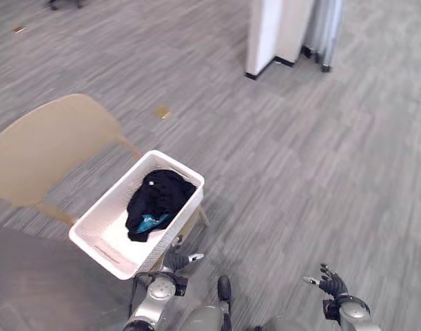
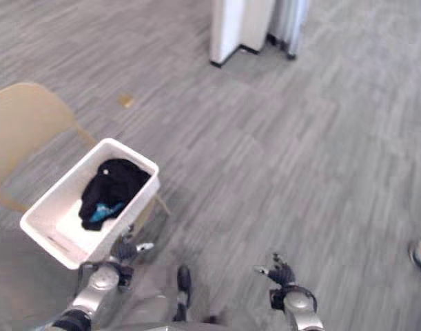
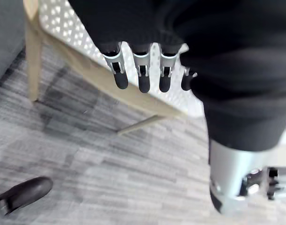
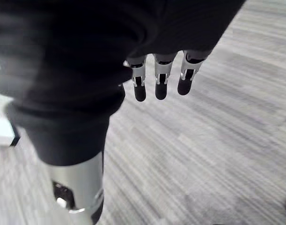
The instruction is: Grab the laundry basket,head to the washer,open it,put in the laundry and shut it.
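Grey carpet floor (image 1: 320, 172): white laundry basket (image 1: 103, 241) of dark clothes (image 1: 158, 200) rests on a wooden chair (image 1: 45, 148), raised within reach; left hand (image 1: 177, 260) near its corner and right hand (image 1: 329, 281) both slack-fingered, holding nothing.

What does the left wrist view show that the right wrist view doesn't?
Left wrist view: the left hand with straight fingers beside the white basket's perforated wall, on a wooden chair, with a dark shoe on the floor. Right wrist view: the right hand, relaxed over bare carpet. Shared: the grey carpet.
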